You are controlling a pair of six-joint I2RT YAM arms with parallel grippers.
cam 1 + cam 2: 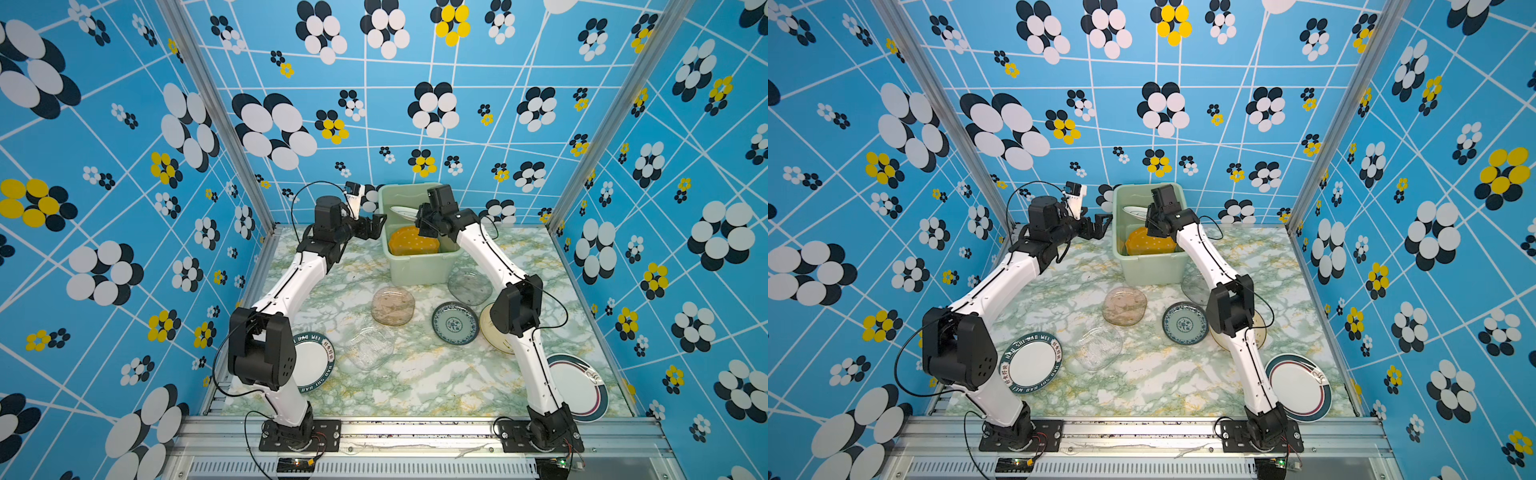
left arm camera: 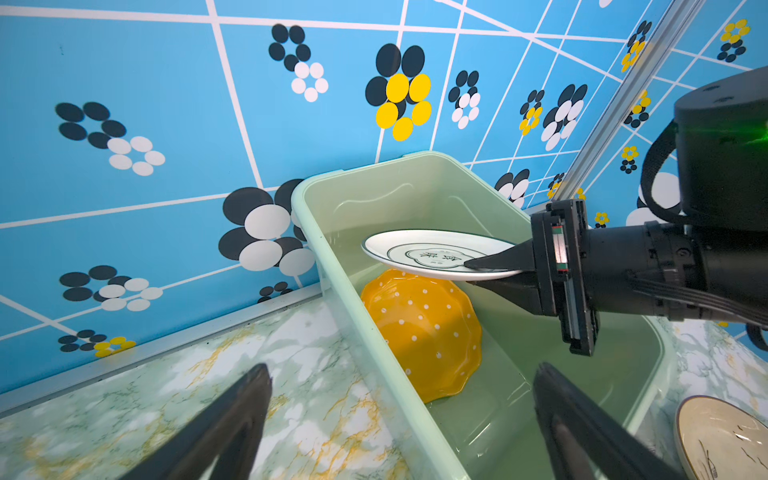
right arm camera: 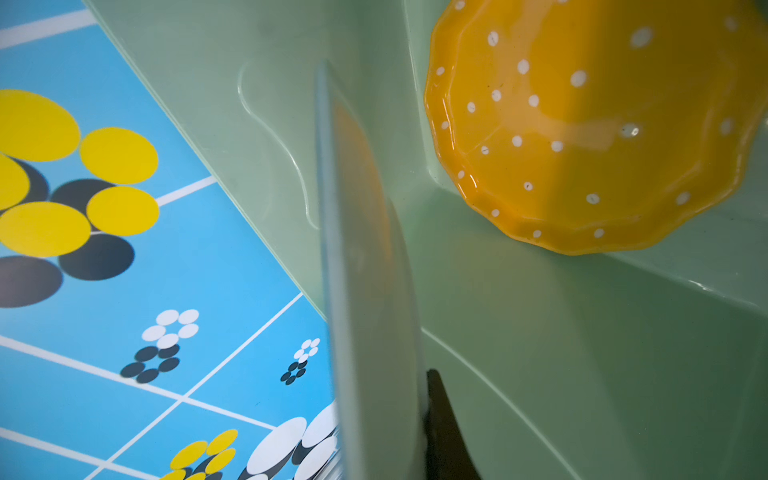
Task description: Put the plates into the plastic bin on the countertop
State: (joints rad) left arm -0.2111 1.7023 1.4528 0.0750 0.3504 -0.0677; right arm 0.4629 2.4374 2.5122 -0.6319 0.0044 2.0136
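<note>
Grip: right gripper pinches white plate by the rim, level over yellow dotted plate in the plastic bin. Lower close before release (ceramic may chip); left gripper wide, empty, beside bin.

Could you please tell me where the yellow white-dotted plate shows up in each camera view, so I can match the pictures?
In a top view: yellow plate inside the plastic bin, at the back, near centre.
In a top view: again inside the bin, at the back.
Left wrist: in the bin, beneath the white plate.
Right wrist: in the bin, beyond the edge-on white plate.
Shared landmark: the bin's mint-green wall.
</note>
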